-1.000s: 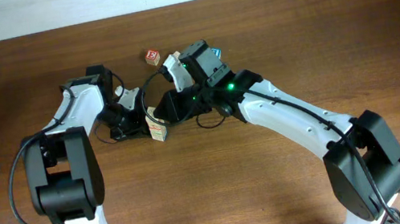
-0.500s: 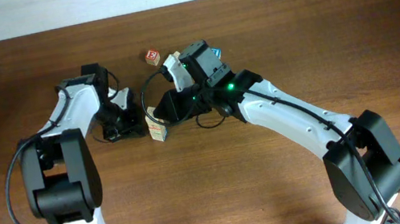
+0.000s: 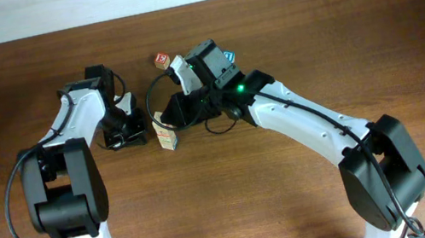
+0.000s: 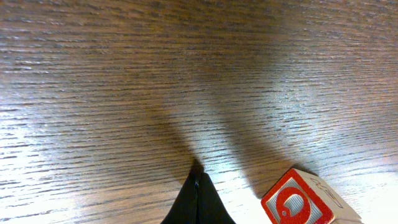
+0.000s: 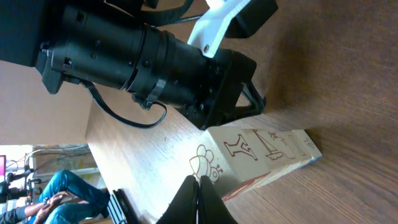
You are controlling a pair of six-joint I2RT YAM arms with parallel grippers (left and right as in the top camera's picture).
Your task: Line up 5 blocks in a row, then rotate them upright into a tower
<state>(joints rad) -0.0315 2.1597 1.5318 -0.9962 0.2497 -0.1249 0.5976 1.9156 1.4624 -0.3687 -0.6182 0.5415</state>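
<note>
The stack of pale blocks (image 3: 166,134) stands on the table (image 3: 309,25), between my two grippers. The blocks are little wooden cubes with flat sides and sharp corners. They sit one on top of another and touch each other. On their light faces I see brown drawings: a bug, a letter Y and more marks that are too small to read. One long side of the stack has a red edge.

My right gripper (image 5: 198,186) has its two fingers pressed together with nothing between them. The tips point at the top of the stack, just beside the bug picture. I cannot tell if they touch the wood.

My left gripper (image 4: 197,182) is pressed together too and holds nothing. Its tip is low over the table. A red-faced block (image 4: 303,200) with a round red letter sits just beside it, a bit tilted in my view.

Another red block (image 3: 161,59) stands alone, apart from the stack, toward the far edge.

The table is dark brown wood with fine lines and a soft shine. My left gripper's black body stands right behind the stack.
</note>
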